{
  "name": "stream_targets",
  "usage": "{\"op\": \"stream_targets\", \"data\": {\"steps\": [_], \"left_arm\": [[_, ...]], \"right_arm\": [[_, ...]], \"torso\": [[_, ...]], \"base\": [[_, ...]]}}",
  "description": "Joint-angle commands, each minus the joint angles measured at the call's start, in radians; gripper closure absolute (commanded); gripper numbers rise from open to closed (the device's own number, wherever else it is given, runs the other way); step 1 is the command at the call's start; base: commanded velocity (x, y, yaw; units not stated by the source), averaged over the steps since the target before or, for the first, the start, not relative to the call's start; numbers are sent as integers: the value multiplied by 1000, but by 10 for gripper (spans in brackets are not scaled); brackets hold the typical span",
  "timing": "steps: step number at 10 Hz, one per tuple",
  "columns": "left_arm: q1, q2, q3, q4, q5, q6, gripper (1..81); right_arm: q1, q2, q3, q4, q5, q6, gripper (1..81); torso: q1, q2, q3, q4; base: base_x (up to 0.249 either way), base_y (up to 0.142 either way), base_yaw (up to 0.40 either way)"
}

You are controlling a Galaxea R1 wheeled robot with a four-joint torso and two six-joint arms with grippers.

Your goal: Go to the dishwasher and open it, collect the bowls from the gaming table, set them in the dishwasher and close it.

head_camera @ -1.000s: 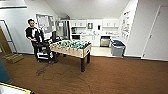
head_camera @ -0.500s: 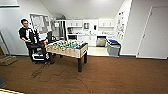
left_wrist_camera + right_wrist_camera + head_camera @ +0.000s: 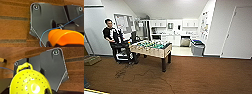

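left gripper: open or shut, cannot tell; orange bowl [image 3: 65, 36] sits right up against the wrist camera, probably carried, grip itself hidden
right gripper: cannot tell either; yellow perforated bowl [image 3: 30, 84] with a loop handle close under that wrist camera, likely carried too
blue cable [image 3: 50, 30]: runs across the dark wrist plate, touching or just over the orange bowl's rim
floor [image 3: 13, 27]: brown carpet under both wrists, short of the gaming table
gaming table [image 3: 151, 48]: table-football table with a green field and rods, ahead and left of centre, well apart from the robot
bowls on gaming table: too small to tell
person [image 3: 110, 35]: at the gaming table's far left end, beside a dark control cart [image 3: 121, 51]
loose floor cable [image 3: 134, 73]: trails over the carpet on the near side of the gaming table
dishwasher: judged to be in the kitchenette beyond the gaming table; dark gap under the counter [image 3: 185, 41] may be it, not sure
grey bin [image 3: 197, 48]: beyond the gaming table, to its right, near that gap
risk 1: wheels catching the loose floor cable if driven close past the gaming table
risk 2: a bowl slipping loose on a bump or turn, grip unverified
risk 3: blue cable snagging the orange bowl at release
risk 4: clipping a gaming table leg or the grey bin on the way through to the kitchenette
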Motion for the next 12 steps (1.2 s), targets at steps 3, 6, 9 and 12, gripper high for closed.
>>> {"op": "stream_targets", "data": {"steps": [3,6,9,12], "left_arm": [[-43,-11,-4,7,47,8,811],[-42,-12,-4,6,45,8,811],[-42,-11,-4,4,45,8,811],[-42,-11,-4,3,44,8,811]], "right_arm": [[37,-14,7,-17,-49,-3,811],[34,-14,7,-17,-49,-3,811],[34,-13,7,-17,-49,-3,811],[34,-14,7,-19,-49,-3,811]], "torso": [[0,0,0,0],[0,-1,0,0],[0,-1,0,0],[0,-1,0,0]], "base": [[61,0,0],[132,0,0],[150,0,0],[150,0,0]]}}
